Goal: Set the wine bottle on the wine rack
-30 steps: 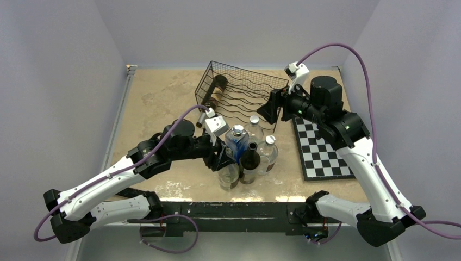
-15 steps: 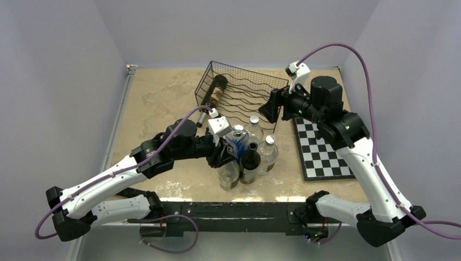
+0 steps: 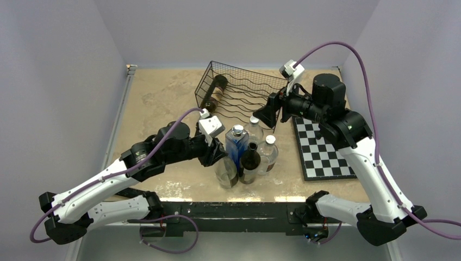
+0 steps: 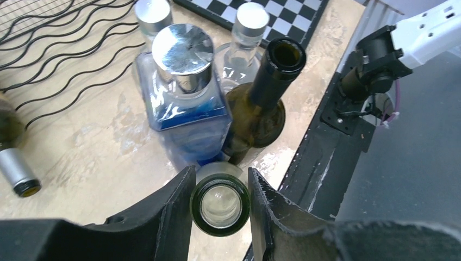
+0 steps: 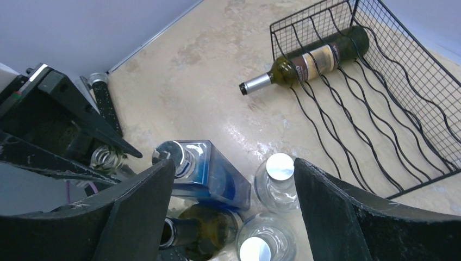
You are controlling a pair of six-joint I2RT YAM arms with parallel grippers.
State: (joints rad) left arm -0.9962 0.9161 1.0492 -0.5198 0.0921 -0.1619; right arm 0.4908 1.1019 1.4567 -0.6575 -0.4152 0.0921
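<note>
My left gripper (image 4: 219, 209) is shut on the open neck of a clear-bodied wine bottle (image 4: 219, 205), which stands at the front left of a bottle cluster (image 3: 227, 173). The black wire wine rack (image 3: 244, 92) sits at the back centre, with a dark labelled bottle (image 5: 310, 60) lying in its leftmost cradle. My right gripper (image 5: 234, 212) hangs open above the cluster, just in front of the rack's right end (image 3: 269, 111), with nothing between its fingers.
Tight against the held bottle stand a blue square bottle (image 3: 237, 142), an open dark olive bottle (image 3: 250, 160) and two clear capped bottles (image 3: 253, 126) (image 3: 268, 149). A chessboard (image 3: 321, 149) lies at the right. The table's front edge (image 4: 321, 141) is close in front of the cluster.
My left gripper closed onto the clear bottle's neck and the left arm shifted slightly left. The right gripper tilted and moved a little left above the cluster.
</note>
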